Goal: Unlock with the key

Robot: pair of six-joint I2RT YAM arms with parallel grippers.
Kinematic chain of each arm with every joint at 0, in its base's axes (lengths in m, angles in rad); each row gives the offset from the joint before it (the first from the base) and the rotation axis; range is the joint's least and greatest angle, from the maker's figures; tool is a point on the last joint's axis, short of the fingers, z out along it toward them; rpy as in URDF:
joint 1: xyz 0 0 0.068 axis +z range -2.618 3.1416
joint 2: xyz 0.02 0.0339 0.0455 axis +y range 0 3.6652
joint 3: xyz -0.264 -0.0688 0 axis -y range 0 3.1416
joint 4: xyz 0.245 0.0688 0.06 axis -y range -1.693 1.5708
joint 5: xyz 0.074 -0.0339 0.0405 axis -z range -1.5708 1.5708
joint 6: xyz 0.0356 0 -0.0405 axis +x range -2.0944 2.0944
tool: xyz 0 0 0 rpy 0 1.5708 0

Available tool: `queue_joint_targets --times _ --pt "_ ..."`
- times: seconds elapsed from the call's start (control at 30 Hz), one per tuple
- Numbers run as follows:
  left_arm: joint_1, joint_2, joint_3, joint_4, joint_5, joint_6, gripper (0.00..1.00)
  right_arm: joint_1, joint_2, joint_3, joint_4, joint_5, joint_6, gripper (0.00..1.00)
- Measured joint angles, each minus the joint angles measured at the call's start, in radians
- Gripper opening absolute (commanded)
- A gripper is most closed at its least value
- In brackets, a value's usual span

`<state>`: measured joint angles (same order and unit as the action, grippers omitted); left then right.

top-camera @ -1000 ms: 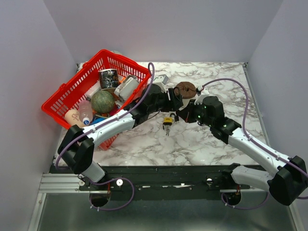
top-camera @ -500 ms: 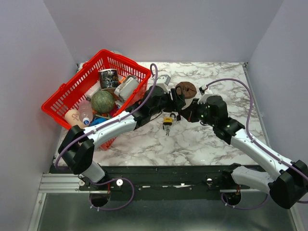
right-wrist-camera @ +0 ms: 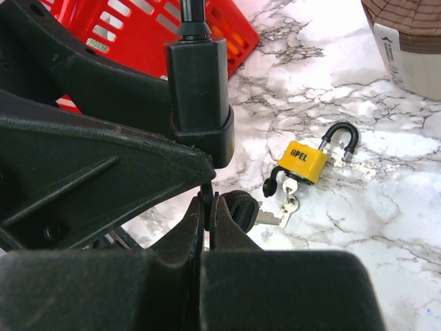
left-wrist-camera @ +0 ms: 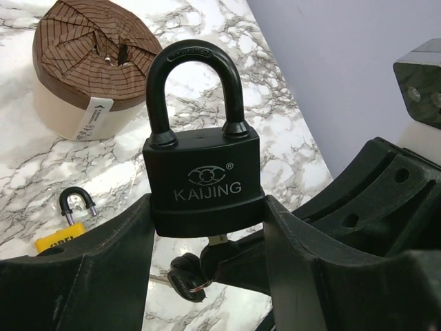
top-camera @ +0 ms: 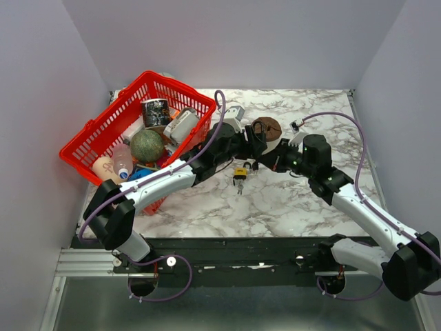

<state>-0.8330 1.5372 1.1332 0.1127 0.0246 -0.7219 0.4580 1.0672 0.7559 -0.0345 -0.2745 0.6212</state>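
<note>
Two sets of jaws meet above the marbled desk [top-camera: 289, 200]. Left of both stands the red basket [top-camera: 89, 138], and beyond them a brown-topped round tub [left-wrist-camera: 86, 65]. The left jaws clamp the black padlock [left-wrist-camera: 204, 176] upright by its body. Below them on the desk lies the yellow padlock [right-wrist-camera: 303, 160], small keys at its base. The right jaws, pinched narrow just beneath the left pair, hold the key [left-wrist-camera: 219, 239], its silvery shank at the black padlock's underside

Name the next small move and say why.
Probably roll the right end effector to turn the key: its blade looks seated under the black padlock, which the left end effector clamps, shackle shut.
</note>
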Motion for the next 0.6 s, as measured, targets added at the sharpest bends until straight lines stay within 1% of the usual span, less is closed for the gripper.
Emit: queue_joint_targets --times 0.17,0.27,0.6 --pt "-0.001 0.0 0.0 0.001 -0.014 0.0 0.0 0.0 0.004 -0.013 0.034 0.0 -0.024 0.01" --pt "-0.006 0.0 0.0 0.003 -0.01 -0.005 0.0 -0.004 0.012 -0.015 0.071 0.011 -0.02 0.01" --pt "-0.009 0.0 -0.001 -0.006 -0.023 -0.005 0.0 -0.008 0.025 -0.036 0.116 0.013 0.02 0.01"
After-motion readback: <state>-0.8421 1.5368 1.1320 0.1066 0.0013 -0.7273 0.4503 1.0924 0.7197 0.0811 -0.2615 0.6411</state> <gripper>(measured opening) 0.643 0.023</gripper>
